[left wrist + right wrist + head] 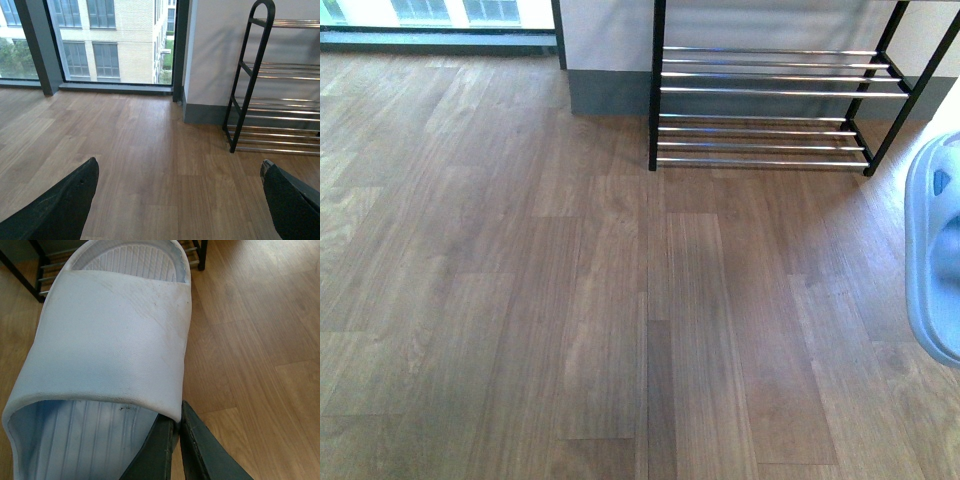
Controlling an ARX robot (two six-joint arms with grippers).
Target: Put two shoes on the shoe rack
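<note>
Item 1, slide sandal [110, 340]: pale blue, one piece, with a wide strap and a ribbed footbed. It is carried by the right arm. In the front view it shows at the far right edge [935, 250], large and blurred, short of the shoe rack [760, 90] and apart from it.

Item 2, right end effector [177, 415]: clenched on the sandal's side at the strap's edge. One finger is tucked under the strap and the other finger [205, 450] lies outside against the wall. The wrist looks along the sandal toward the rack's lower rods [40, 277].

Item 3, left end effector [178, 164]: released, with its dark fingers [60, 205] spread wide and nothing between them. It hangs above the wooden floor [140, 150], facing the window [100, 40] and the rack's arched black side frame [250, 75].

Item 4, shoe rack: stands on the floor against the pale wall [610, 40], with tiers of chrome rods between black frames
</note>
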